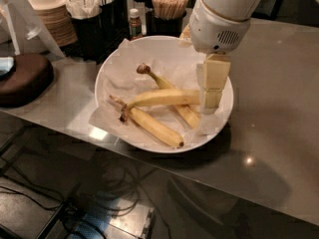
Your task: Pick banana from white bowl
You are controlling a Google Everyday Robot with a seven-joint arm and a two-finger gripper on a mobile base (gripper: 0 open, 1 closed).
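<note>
The white bowl point(219, 118), wide and lined with crinkled white paper, sits on the grey counter and holds three bananas. The banana point(162, 97), thick and arched, lies across the other two, its dark stem end to the left and its right end under my gripper. A slim banana with a knobby brown stem point(148, 72) runs beneath it. Another slim banana point(154, 128) lies at the front. My gripper point(209, 106) hangs above the bowl's right side, its tip well over the arched banana's right end.
Stacked beige bowls point(47, 11), black holders with napkins point(89, 14), a small bottle point(133, 23) and a cup of wooden sticks point(169, 6) stand behind the bowl. A dark round object point(22, 78) lies at left. The counter's front edge runs below the bowl.
</note>
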